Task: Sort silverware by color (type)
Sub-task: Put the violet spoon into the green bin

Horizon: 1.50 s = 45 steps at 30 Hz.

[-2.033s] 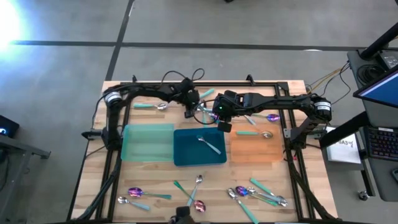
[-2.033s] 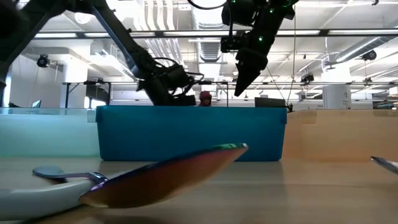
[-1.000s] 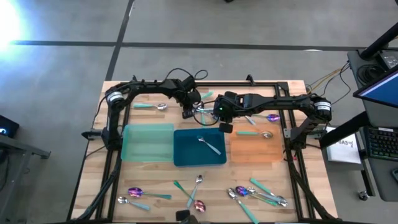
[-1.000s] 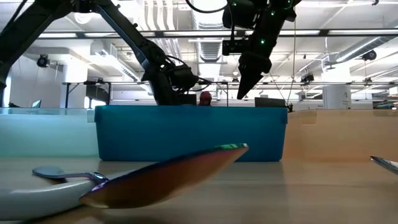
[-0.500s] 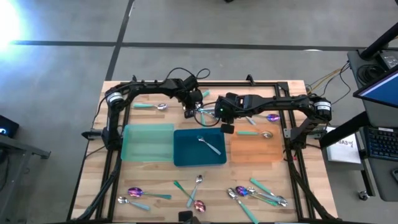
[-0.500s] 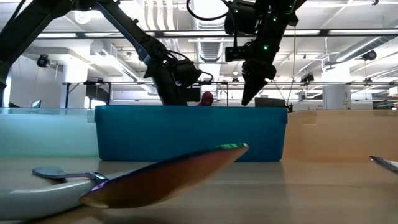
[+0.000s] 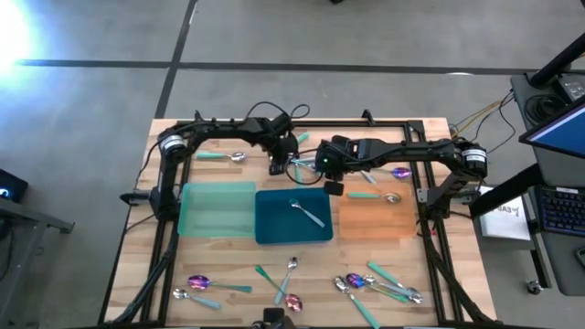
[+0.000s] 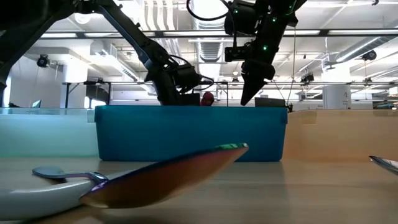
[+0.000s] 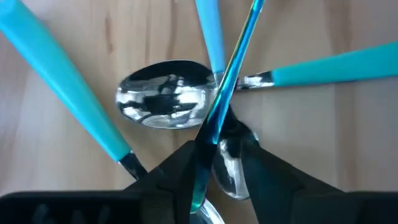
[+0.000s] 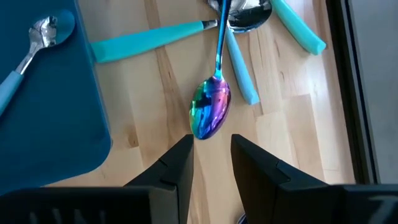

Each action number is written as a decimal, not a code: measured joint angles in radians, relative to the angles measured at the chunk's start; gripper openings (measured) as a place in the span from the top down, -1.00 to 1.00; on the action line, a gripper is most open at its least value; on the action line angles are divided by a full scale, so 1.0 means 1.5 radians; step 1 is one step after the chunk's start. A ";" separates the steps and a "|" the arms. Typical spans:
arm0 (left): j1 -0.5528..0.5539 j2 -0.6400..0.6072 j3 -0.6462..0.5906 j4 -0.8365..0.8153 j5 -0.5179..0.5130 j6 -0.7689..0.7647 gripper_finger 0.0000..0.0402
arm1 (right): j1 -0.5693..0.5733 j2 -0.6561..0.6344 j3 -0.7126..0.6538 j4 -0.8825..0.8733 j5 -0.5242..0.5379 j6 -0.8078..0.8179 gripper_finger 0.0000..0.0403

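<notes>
When looked at from above, shows the left gripper (image 7: pixel 277 165) and right gripper (image 7: pixel 329 184) close together behind the blue tray (image 7: pixel 272 230), over a spoon cluster (image 7: pixel 300 164) on the table (image 7: pixel 137 274). Shows one silver spoon (image 7: pixel 309 214) inside the blue tray and loose spoons (image 7: pixel 379 283) scattered along the near edge.

From table height, shows both grippers above the blue tray's wall, with a purple spoon (image 8: pixel 161 177) lying large in front.

Past the left wrist: fingers parted, a rainbow spoon's thin handle (image 9: pixel 227 93) slanting between them, not pinched.

Past the right wrist: fingers apart and empty, the rainbow spoon's bowl resting on the wood just ahead of the tips, beside the blue tray.
</notes>
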<state>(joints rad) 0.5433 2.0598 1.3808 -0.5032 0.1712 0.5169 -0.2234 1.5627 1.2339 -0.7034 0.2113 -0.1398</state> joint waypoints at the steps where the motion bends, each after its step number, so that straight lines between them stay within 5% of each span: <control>1: 0.000 0.001 0.000 0.007 -0.010 0.000 0.40 | 0.000 0.000 0.000 0.002 0.000 0.000 0.51; 45: 0.009 0.020 0.001 0.037 -0.033 -0.013 0.46 | 0.000 0.000 0.000 0.009 0.000 0.001 0.51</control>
<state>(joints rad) 0.5564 2.0895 1.3826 -0.4473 0.1218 0.4975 -0.2234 1.5627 1.2339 -0.6903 0.2108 -0.1387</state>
